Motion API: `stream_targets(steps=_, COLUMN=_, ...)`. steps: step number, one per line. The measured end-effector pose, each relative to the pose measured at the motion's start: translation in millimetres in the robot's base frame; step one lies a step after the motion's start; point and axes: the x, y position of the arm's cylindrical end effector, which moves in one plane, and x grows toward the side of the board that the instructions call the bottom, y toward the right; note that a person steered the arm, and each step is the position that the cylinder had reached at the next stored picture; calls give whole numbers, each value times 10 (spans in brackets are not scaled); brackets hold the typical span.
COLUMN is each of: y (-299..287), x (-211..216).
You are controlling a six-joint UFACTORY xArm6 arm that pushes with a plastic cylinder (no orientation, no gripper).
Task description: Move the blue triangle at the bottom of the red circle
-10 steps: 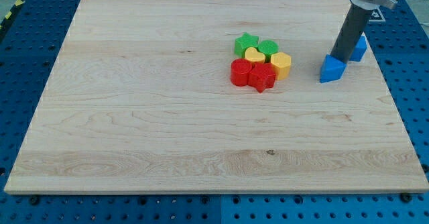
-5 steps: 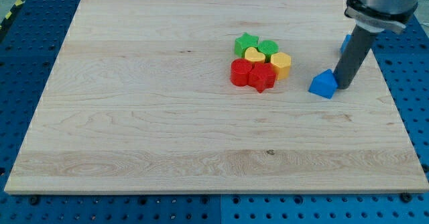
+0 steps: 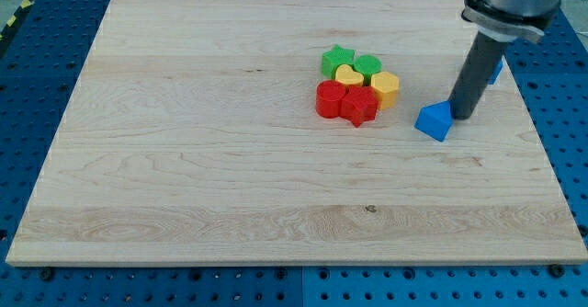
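The blue triangle (image 3: 434, 121) lies on the wooden board (image 3: 230, 160), right of the block cluster. My tip (image 3: 460, 116) stands just to its right, touching or nearly touching its right side. The red circle (image 3: 330, 99) sits at the cluster's left, well to the left of the triangle. The red star (image 3: 359, 106) is right beside the circle.
The cluster also holds a green star (image 3: 337, 61), a green circle (image 3: 367, 66), a yellow heart (image 3: 348, 75) and a yellow hexagon (image 3: 385, 88). Another blue block (image 3: 494, 68) shows partly behind the rod near the board's right edge.
My tip has moved down and to the left, pushing the blue triangle left and down, away from the other blue block and closer to the cluster.
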Motion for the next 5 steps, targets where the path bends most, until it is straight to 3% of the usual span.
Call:
stream_targets(steps=1, y=-120, x=139)
stream_targets(steps=3, y=4, x=-339)
stream_targets(steps=5, y=-353, x=185)
